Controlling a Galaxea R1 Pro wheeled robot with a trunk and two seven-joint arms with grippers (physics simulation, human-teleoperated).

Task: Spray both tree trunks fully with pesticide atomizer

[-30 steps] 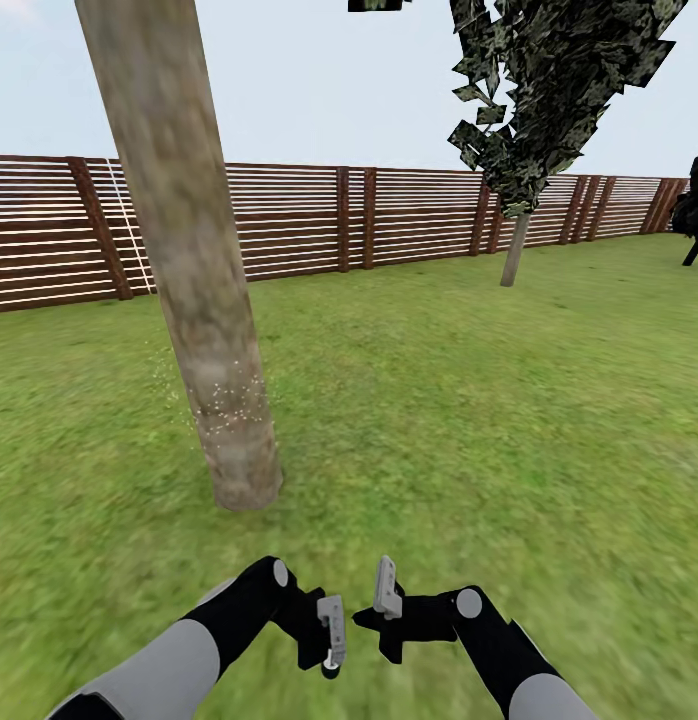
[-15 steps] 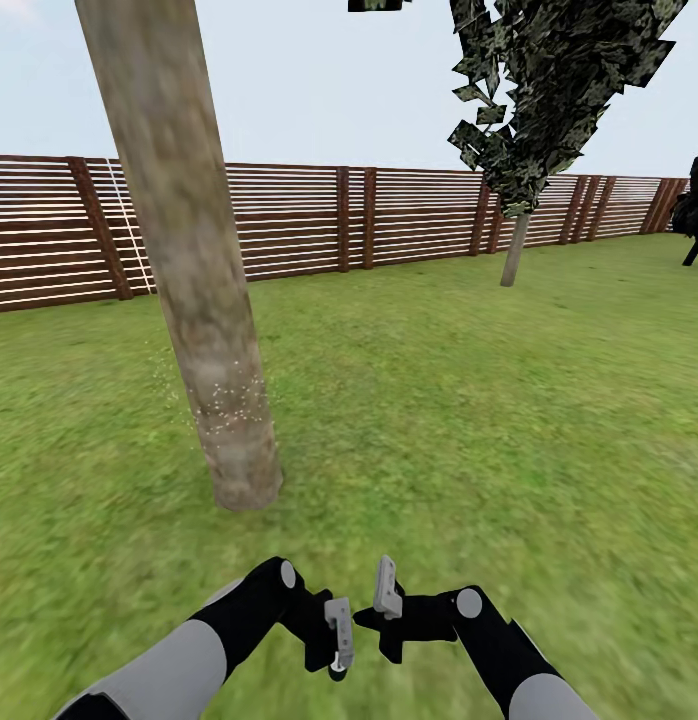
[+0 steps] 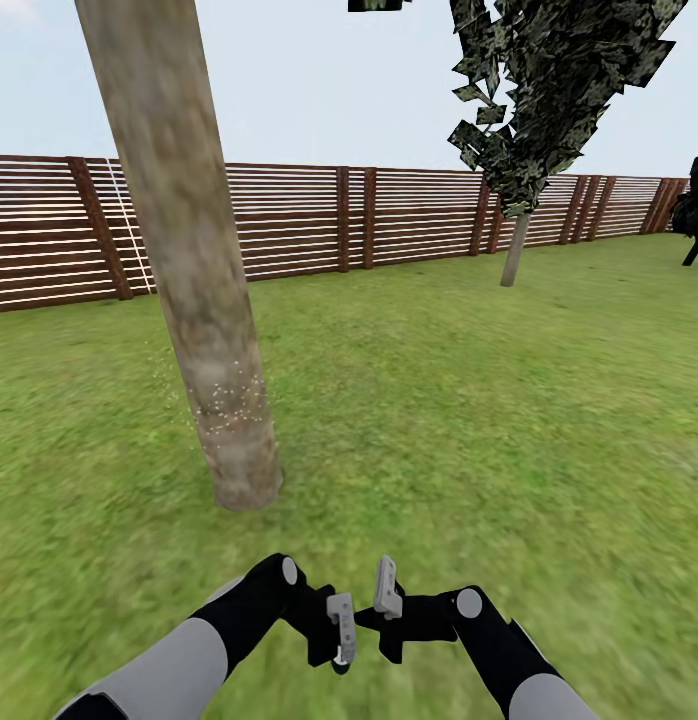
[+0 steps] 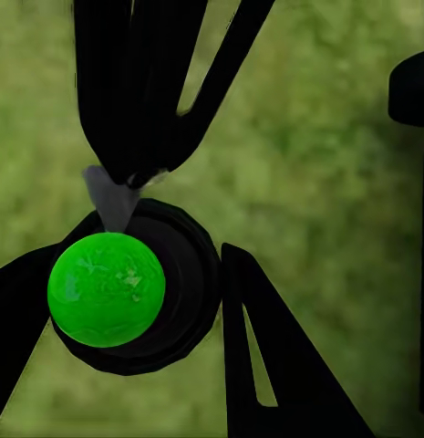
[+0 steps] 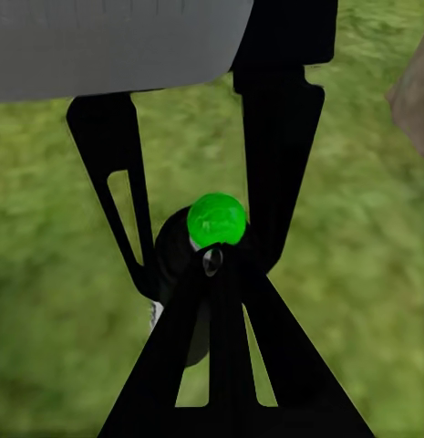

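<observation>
outside, green lawn (image 3: 439,420) meets slatted fence (image 3: 289,220); each claw's state unclear.

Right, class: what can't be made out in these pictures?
- Trunk top: head view, cut by the top edge.
- Atomizer label and trigger: wrist views see it end-on, between fingers of the left gripper.
- Right gripper, open or shut: head view shows it side-on.
</observation>
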